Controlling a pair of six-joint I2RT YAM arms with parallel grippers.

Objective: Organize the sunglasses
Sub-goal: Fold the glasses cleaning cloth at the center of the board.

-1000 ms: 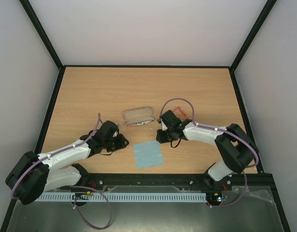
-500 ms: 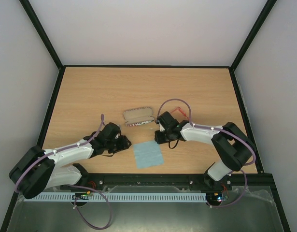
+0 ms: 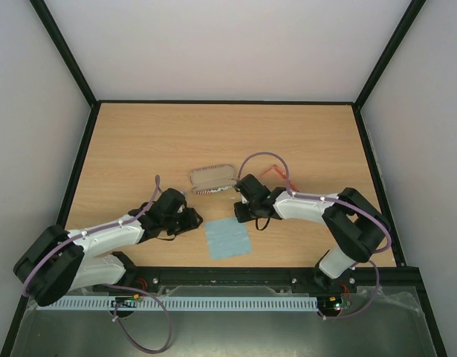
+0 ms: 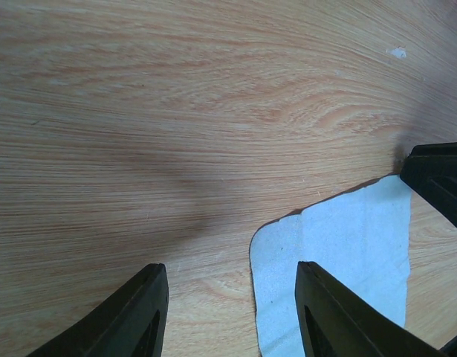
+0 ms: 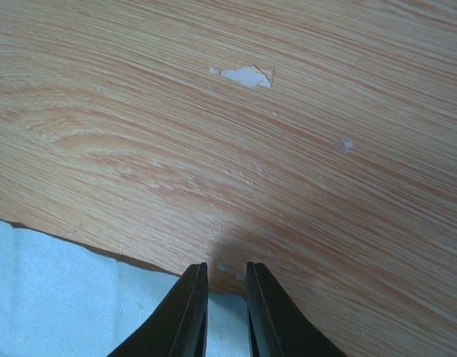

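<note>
Beyond right gripper, rightward: sunglasses (mostly hidden) | right jaws barely parted | left gripper spread, empty

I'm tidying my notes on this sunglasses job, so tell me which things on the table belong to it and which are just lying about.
Belong to the job: sunglasses; flag-print case, probably where they go; blue cloth, likely too.
Just lying about: no other loose thing shows.

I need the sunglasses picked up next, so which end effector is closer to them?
Right. The right end effector hangs just near-left of the sunglasses, over the far edge of the cloth; the left end effector is farther left, beyond the cloth.
</note>
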